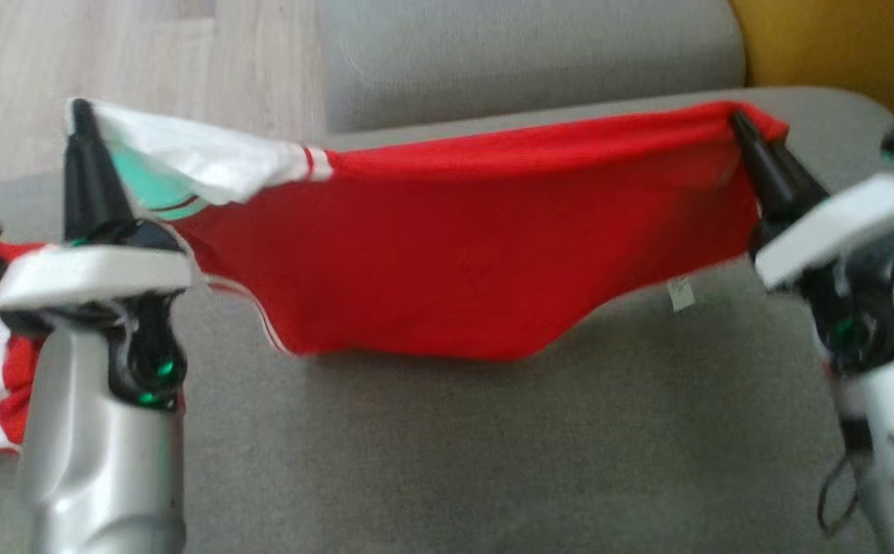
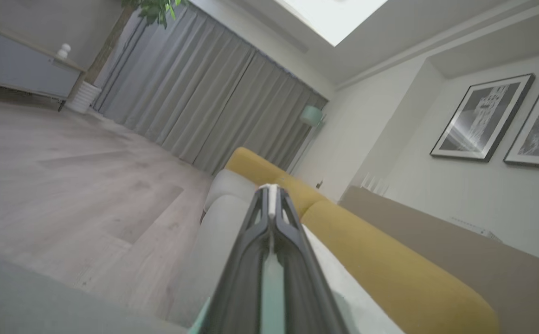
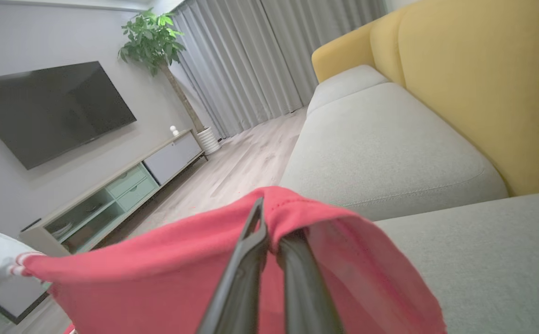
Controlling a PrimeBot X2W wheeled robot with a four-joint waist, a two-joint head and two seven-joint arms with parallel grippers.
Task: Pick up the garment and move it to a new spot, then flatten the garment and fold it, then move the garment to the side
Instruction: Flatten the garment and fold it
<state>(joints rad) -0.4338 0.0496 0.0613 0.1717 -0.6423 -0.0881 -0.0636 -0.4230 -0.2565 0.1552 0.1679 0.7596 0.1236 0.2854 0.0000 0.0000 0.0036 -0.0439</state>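
Separate striped garment (image 1: 455,254) cut off at left edge behind left forearm (image 1: 101,462), white tag (image 1: 680,295) too blurred to read

We are in a home living room: a sofa (image 3: 390,153) at right, a TV (image 3: 51,111) upper left, curtains (image 2: 195,102) and framed prints (image 2: 483,118).
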